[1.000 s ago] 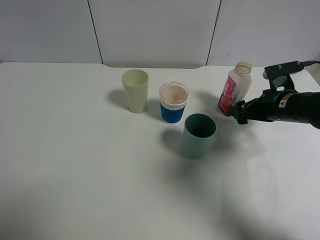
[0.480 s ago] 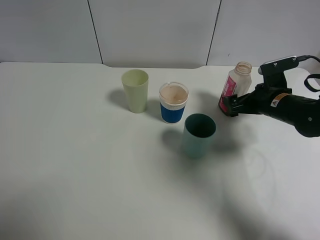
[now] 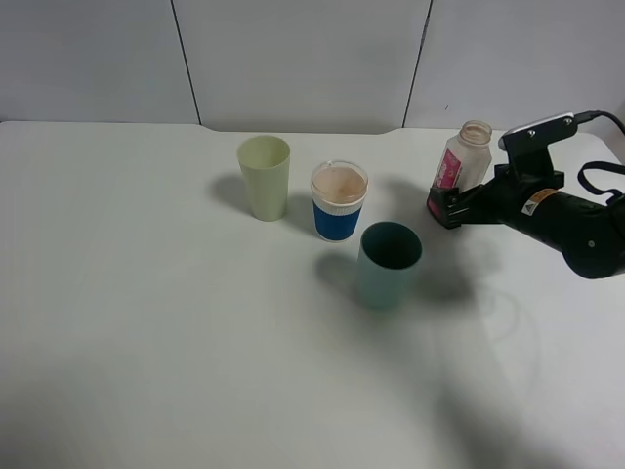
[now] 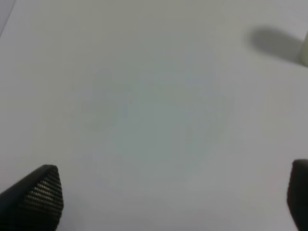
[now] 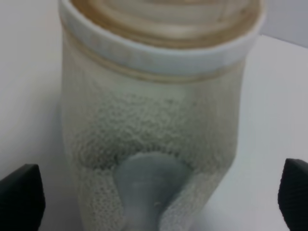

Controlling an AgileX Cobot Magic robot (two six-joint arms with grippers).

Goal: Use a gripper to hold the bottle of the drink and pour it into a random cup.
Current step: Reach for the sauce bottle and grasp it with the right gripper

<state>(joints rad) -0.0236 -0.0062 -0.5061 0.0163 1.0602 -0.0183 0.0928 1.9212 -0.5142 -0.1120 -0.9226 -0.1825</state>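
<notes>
Worktop (image 3: 146, 342) carries three cups and the bottle (image 3: 461, 161), which stands upright toward 2 o'clock in the high view. The right arm (image 3: 571, 220) reaches in low from 3 o'clock. Its jaws stand apart on either side of the bottle's lower body, and the wrist view shows a gap at each tip, so nothing is clamped. The left jaws are likewise apart, over bare surface, holding nothing.

The risks, as I judge them:

- **Teal cup:** The teal cup (image 3: 388, 264) sits at about 7 o'clock from the bottle. That is close to the route toward the blue-banded cup (image 3: 338, 207), which lies between 8 and 9 o'clock. A low carry could clip the teal cup's rim and topple it.
- **Pale yellow-green cup:** This cup (image 3: 264, 181) is farther off at 9 o'clock and looks less exposed.
- **Bottle:** It has no cap and a wide neck, so an early tilt would spill onto the worktop. Its wall looks beaded and slick, so a low or off-centre pinch might let it twist or tip.
- **Blue-banded cup:** It is the smallest target and already shows a pinkish surface near its rim, so overflow seems possible.
</notes>
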